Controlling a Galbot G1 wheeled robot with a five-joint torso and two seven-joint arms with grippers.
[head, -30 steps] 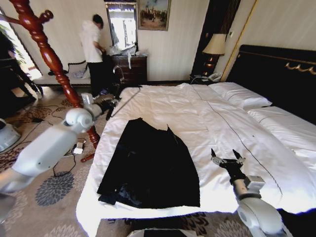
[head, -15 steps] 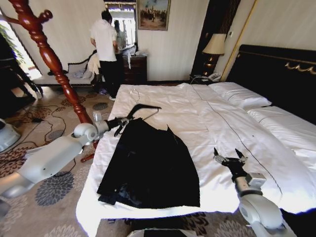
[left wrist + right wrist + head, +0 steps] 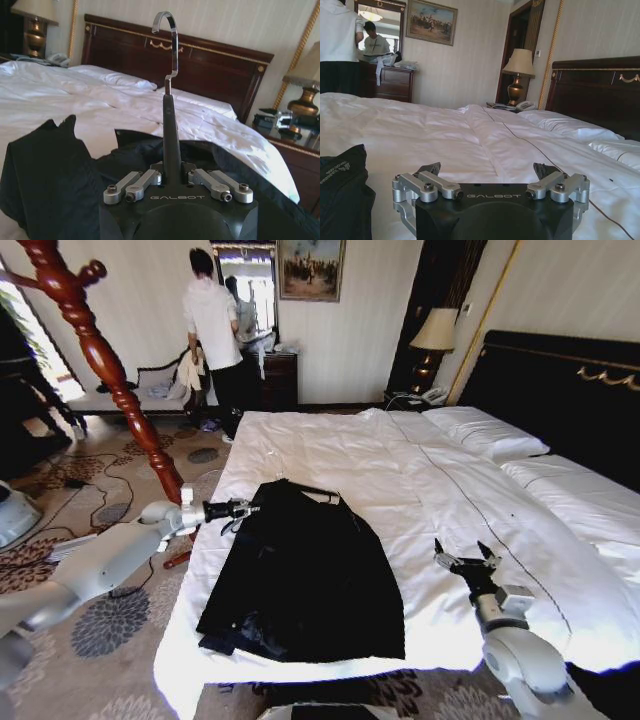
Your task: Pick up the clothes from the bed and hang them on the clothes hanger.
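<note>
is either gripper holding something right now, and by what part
The left gripper holds a hanger by one of its arms, at the jacket's collar. The right gripper is open over the bed, empty.

A very wide bed (image 3: 440,490) with wrinkled white sheets is filling the middle of the head view, its tall black headboard (image 3: 560,390) with gold trim standing at the robot's right. Two white pillows (image 3: 487,432) are lying against that headboard, side by side. A large black long-sleeved garment of soft limp fabric (image 3: 305,575) is lying spread flat on the sheet, toward the bed's left edge and near its foot, with crumpled folds gathering at its near corner. A thin dark seam line (image 3: 470,510) is running along the sheet, well apart from the garment.
</note>
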